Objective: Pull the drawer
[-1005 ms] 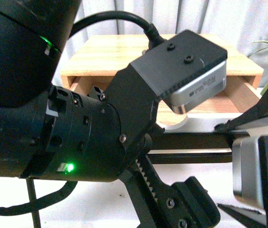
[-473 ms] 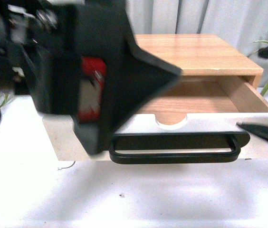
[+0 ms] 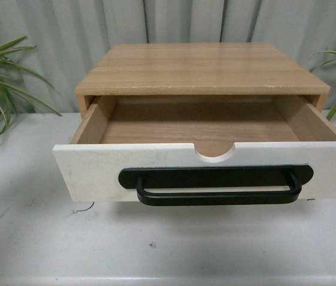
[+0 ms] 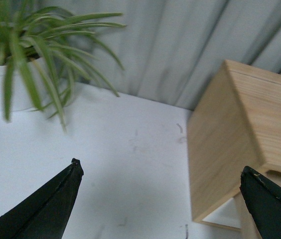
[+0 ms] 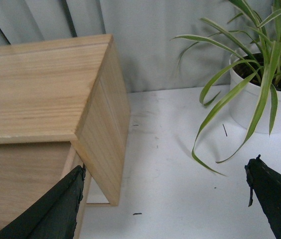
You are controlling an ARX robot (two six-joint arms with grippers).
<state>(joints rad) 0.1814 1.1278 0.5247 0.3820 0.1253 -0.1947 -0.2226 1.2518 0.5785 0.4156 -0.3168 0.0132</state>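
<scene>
The drawer [image 3: 96,173] stands pulled well out of its light wood cabinet [image 3: 201,68] in the front view. Its white front carries a long black bar handle [image 3: 215,186] and a half-round notch in the rim, and its inside shows bare wood. Neither arm appears in the front view. My left gripper [image 4: 160,199] is open over the white table beside the cabinet's left side [image 4: 220,149], holding nothing. My right gripper [image 5: 165,199] is open beside the cabinet's right side [image 5: 105,129], also with nothing between its fingers.
The white table [image 3: 168,244] runs in front of the drawer. A potted plant [image 4: 26,55] in a white pot stands left of the cabinet and another potted plant [image 5: 260,79] stands to its right. Grey curtain folds [image 3: 67,36] hang behind.
Both arms, which filled the front view a second ago, have drawn back out of it. The drawer stays pulled out where it was half a second ago.
</scene>
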